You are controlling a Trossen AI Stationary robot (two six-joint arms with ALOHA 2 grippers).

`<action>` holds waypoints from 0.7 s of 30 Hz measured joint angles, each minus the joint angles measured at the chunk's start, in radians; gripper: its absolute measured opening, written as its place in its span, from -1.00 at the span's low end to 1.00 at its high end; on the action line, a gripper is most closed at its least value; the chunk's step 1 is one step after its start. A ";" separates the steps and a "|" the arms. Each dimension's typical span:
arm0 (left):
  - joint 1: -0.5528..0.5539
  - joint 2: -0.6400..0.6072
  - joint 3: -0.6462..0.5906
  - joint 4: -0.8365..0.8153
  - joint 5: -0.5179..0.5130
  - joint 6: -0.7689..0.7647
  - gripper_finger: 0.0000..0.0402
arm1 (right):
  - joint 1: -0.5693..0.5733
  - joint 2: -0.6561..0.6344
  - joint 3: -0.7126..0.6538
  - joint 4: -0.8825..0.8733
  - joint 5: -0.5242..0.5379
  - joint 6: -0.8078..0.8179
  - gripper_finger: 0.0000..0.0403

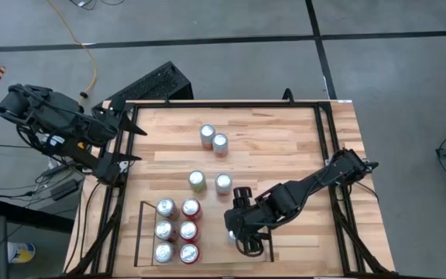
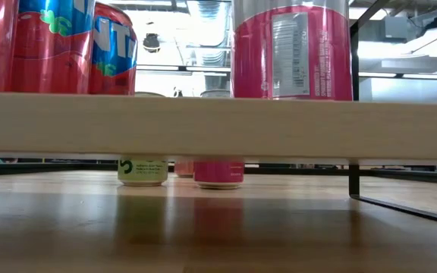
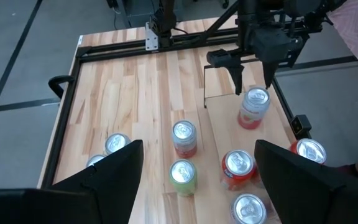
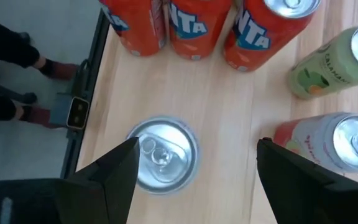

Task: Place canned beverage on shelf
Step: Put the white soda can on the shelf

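A pink canned beverage (image 3: 253, 107) stands upright on the light wood floor of the shelf (image 3: 221, 127), at its open right part (image 1: 215, 246). My right gripper (image 3: 252, 87) hovers open just over it, one finger to either side of the silver lid (image 4: 162, 154), touching nothing. In the low view the same pink can (image 2: 290, 49) stands on the plank (image 2: 218, 125). Several red and silver cans (image 1: 178, 230) fill the shelf's left part. My left gripper (image 1: 130, 143) waits open and raised at the table's far left corner.
Two cans (image 1: 214, 139) stand at mid-table toward the far edge. A green can (image 1: 197, 180) and a pink one (image 1: 223, 183) stand just beyond the shelf. Black frame rails (image 1: 327, 147) run along the table's edges. A person's feet (image 4: 17, 68) show beyond the near edge.
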 joint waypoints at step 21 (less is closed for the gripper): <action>0.000 0.102 -0.021 -0.024 0.000 -0.138 0.46 | 0.069 -0.019 0.079 -0.176 -0.156 0.700 0.48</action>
